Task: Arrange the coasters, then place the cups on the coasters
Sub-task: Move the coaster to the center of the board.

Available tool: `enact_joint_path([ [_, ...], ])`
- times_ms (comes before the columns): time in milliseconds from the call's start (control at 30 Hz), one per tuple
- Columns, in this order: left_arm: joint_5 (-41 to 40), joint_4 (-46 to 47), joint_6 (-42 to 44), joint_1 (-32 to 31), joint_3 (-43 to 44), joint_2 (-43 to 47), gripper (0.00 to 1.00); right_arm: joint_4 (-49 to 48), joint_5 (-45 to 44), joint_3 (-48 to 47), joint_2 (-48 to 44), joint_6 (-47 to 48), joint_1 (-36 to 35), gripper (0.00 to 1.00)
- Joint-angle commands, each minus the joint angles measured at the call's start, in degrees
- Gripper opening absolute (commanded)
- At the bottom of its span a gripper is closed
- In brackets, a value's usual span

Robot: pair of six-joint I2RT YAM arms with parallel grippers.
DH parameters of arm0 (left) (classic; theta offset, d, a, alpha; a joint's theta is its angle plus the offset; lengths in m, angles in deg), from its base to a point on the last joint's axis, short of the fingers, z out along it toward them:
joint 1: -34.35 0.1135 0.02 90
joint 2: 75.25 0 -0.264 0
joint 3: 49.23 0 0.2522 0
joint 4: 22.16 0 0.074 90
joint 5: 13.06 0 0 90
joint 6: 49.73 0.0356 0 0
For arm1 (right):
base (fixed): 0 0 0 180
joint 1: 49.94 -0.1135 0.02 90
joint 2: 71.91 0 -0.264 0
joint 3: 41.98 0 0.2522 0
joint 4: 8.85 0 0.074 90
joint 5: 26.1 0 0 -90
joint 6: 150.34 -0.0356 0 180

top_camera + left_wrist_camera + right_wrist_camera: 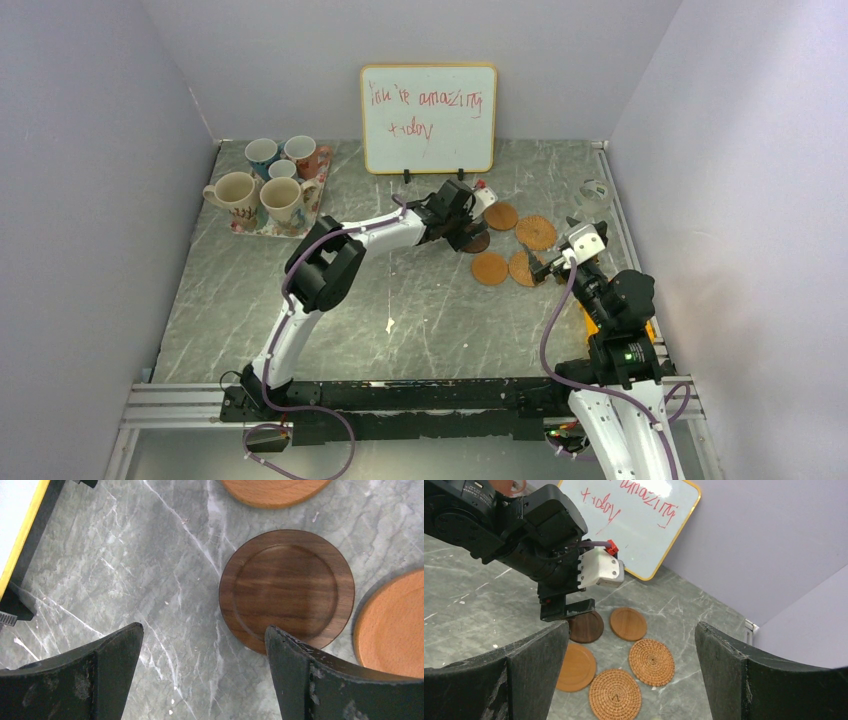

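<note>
Five coasters lie bunched at the right middle of the table: a dark brown coaster [478,242] [286,587] [586,626], two smooth tan ones [500,215] [489,267] and two woven ones [536,232] [522,268]. My left gripper [466,234] [204,630] hangs open just over the table, its right fingertip over the dark coaster's near edge, with nothing between the fingers. My right gripper [543,268] [631,627] is open and empty, facing the coasters from the right. Several cups [283,198] stand together at the back left.
The cups rest on a floral tray [243,228] by the left wall. A whiteboard [428,118] leans on the back wall. A small clear object [595,195] sits at the back right. A yellow item [592,320] lies beside the right arm.
</note>
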Motion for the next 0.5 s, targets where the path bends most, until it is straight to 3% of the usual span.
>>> enact_joint_path([
  [0, -2.92, -0.09, 0.05, -0.93, 2.02, -1.92, 0.96, -2.93, -0.91, 0.19, 0.21, 0.96, 0.19, 1.00],
  [467, -5.65, -3.21, 3.48, -1.09, 4.38, -6.39, 0.96, -3.67, -1.56, 0.70, 0.60, 1.09, 0.19, 1.00],
])
